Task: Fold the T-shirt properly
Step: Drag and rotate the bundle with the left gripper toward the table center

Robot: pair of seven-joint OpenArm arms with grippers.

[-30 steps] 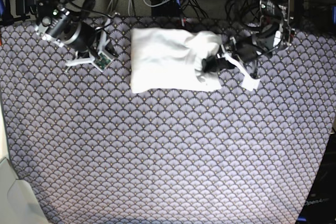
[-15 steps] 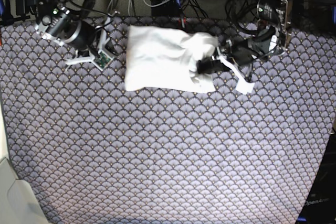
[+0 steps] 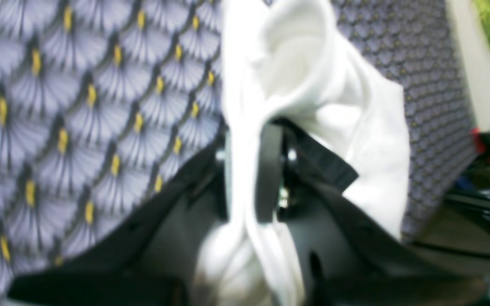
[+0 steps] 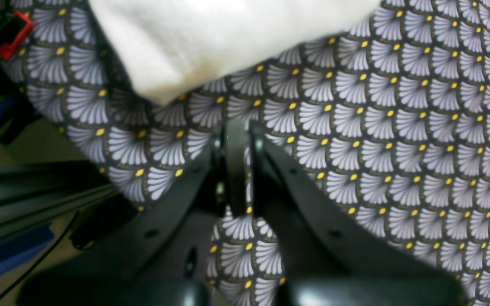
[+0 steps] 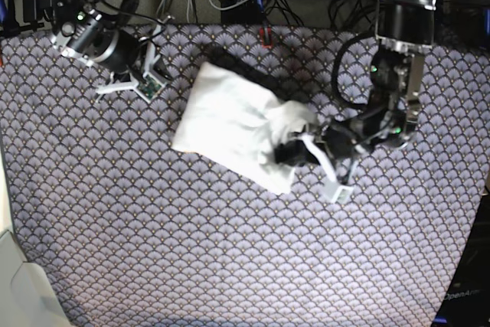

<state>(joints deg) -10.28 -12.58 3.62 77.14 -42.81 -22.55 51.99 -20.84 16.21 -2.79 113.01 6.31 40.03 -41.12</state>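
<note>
Left tool clenched on the right-hand end of the folded T-shirt, bundle's length slanting toward the far left; right tool clamped empty, parked beside it.

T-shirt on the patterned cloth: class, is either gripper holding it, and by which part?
The left gripper pinches the T-shirt at a bunched edge on its own side. The right gripper is shut and holds nothing.
</note>
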